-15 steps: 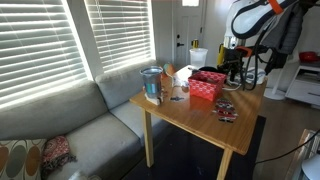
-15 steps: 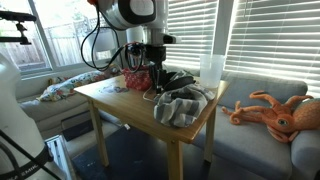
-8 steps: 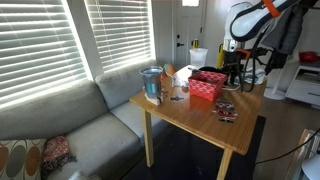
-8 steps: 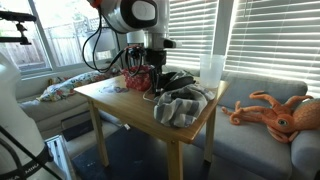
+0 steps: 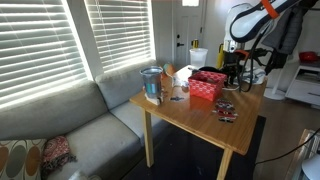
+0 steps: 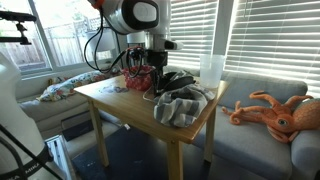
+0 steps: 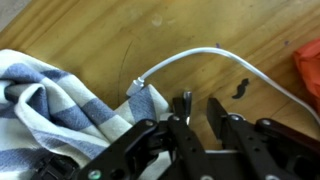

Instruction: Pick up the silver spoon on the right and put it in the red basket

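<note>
In the wrist view my gripper [image 7: 198, 105] hangs above the wooden table. A thin silver spoon handle [image 7: 186, 100] stands along the inner face of one finger, with a narrow gap to the other finger. The jaws are part open around the spoon. The red basket [image 5: 207, 85] stands on the far part of the table in both exterior views and shows as a red edge in the wrist view [image 7: 312, 65]. In an exterior view the gripper [image 6: 148, 68] is just beside the basket [image 6: 133, 82]; the spoon is too small to make out there.
A blue-and-white cloth [image 7: 50, 100] lies under and beside the gripper, and is also seen from outside [image 6: 180, 105]. A white cable [image 7: 190, 60] curves across the table. A clear cup [image 5: 151, 83], a dark packet [image 5: 226, 110] and a white container [image 6: 211, 68] are also on the table.
The arm has shifted only slightly near the basket. The gripper's jaws are less open.
</note>
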